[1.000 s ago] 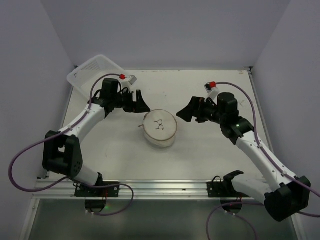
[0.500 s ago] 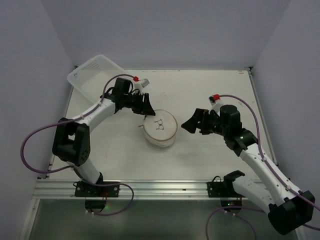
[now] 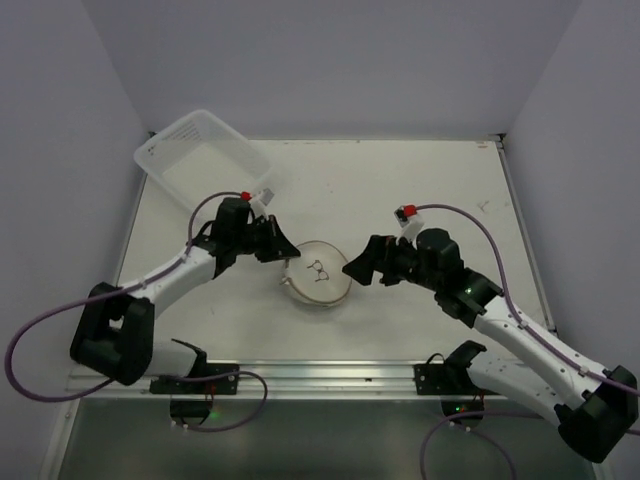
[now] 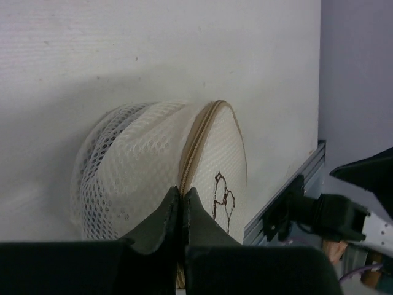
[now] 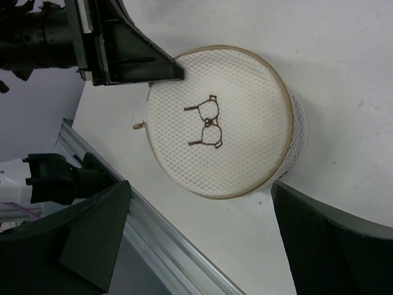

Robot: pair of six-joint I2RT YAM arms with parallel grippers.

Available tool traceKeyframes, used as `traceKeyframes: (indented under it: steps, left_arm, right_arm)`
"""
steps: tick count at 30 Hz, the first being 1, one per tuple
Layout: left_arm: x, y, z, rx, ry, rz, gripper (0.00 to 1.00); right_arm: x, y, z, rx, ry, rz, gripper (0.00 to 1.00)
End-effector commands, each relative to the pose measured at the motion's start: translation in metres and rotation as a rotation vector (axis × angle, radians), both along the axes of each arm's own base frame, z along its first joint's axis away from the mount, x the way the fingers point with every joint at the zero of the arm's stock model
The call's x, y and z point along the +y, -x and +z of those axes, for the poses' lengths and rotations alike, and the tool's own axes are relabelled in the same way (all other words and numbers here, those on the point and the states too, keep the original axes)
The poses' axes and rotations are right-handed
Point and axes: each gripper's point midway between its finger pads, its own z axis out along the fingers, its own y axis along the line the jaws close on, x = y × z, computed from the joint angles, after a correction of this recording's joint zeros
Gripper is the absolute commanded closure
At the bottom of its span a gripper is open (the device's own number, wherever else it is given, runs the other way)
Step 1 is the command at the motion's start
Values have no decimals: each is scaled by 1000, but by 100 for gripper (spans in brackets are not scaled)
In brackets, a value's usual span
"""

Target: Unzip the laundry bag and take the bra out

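Bag (image 3: 318,276) sits mid-tabletop (image 3: 400,180). Left pincer (image 3: 289,254) is closed, tips pressed together on the zip (image 4: 195,144) at its far-left rim. Right pincer (image 3: 352,266) gapes wide just right of it.

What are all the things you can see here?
bag: one, cream mesh with a dark bra drawing on top, middle of the table.
tub: one, clear, far left corner.
table: one, white, under everything.
rail: one, silver, near edge.
arms: two, white and black, bolted at the near edge.
left gripper: one, black, shut, tips at the bag's zip.
right gripper: one, black, open, by the bag's right side.
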Motion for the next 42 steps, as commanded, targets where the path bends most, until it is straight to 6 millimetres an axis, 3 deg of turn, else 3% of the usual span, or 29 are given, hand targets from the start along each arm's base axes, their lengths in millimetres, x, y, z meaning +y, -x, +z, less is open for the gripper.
traceKeyframes:
  steps: [1, 2, 4, 5, 7, 8, 13, 17, 18, 20, 21, 23, 25, 28, 31, 34, 35, 42]
  left_arm:
    - [5, -25, 43, -22, 199, 380, 100]
    - [16, -29, 50, -55, 204, 475, 100]
    - [25, -25, 43, -34, 208, 557, 100]
    - [28, -26, 48, -38, 224, 611, 100]
    - [25, -23, 51, -31, 240, 635, 100]
    - [24, -23, 53, -30, 250, 652, 100]
    - [15, -14, 52, -42, 287, 708, 100]
    - [20, 3, 32, 0, 296, 735, 97]
    - [19, 6, 30, 2, 292, 725, 92]
    - [19, 13, 25, -1, 258, 684, 67]
    - [18, 15, 26, -11, 245, 661, 47]
    - [18, 20, 24, -45, 171, 594, 31]
    - [18, 18, 34, -89, 114, 539, 17]
    - [25, 14, 39, -140, -32, 437, 8]
    - [34, 7, 33, -168, -144, 340, 5]
    - [34, 5, 29, -166, -129, 232, 6]
    - [25, 8, 28, -162, -96, 162, 7]
    - [3, 12, 27, -139, -56, -21, 24]
  right_arm:
    - [17, -12, 26, -94, -66, -97, 2]
    - [21, -12, 25, -90, -60, -103, 2]
    - [32, -10, 29, -99, -37, -131, 2]
    - [39, -11, 18, -78, 2, -133, 2]
    - [54, -4, 19, -64, 31, -121, 3]
    - [62, -4, 7, -42, 65, -112, 3]
    - [91, 5, -11, 30, 52, -44, 11]
    - [98, 5, -29, 67, 80, -29, 12]
    - [98, 7, -35, 85, 90, -27, 13]
    - [97, 9, -38, 96, 93, -25, 13]
    - [95, 9, -40, 98, 101, -24, 13]
    - [90, 10, -36, 84, 103, -35, 13]
    - [84, 12, -30, 56, 113, -26, 13]
    - [78, 15, -29, 37, 139, -3, 12]
    - [75, 23, -27, 41, 136, 29, 11]
    - [71, 29, -27, 49, 131, 43, 11]
    - [71, 30, -26, 50, 130, 45, 11]
    - [70, 32, -22, 61, 117, 40, 11]
